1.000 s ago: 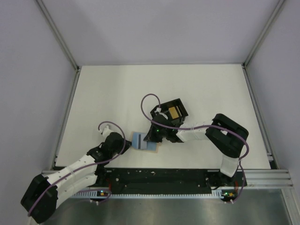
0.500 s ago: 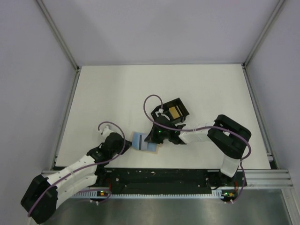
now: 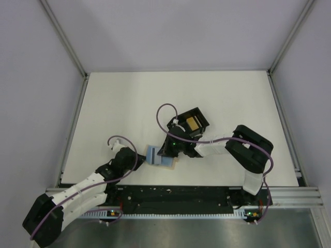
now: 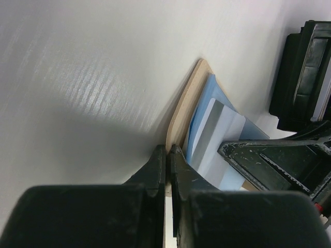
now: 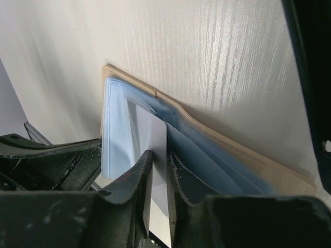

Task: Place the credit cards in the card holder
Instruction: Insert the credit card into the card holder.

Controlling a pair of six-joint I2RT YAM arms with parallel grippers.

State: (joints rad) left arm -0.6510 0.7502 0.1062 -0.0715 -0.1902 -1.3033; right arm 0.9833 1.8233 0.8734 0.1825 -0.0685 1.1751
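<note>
Lower centre, left wrist frame: left gripper [image 4: 166,155] clenched on card holder [image 4: 182,111] edge. Right gripper [image 5: 159,157] astride pale card [image 5: 155,137], part-inserted, grip unclear; push straight along pocket.

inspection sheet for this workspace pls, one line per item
surface: white table, no spills seen
job's things: tan card holder flat, blue pockets facing up; pale card lying on them; yellow-orange card in black tray
clutter: nothing seen
grippers: left gripper shut on the card holder's edge; right gripper astride the pale card, grip unclear
cables: purple cables looped above both wrists
surroundings: grey walls, metal frame rails
</note>
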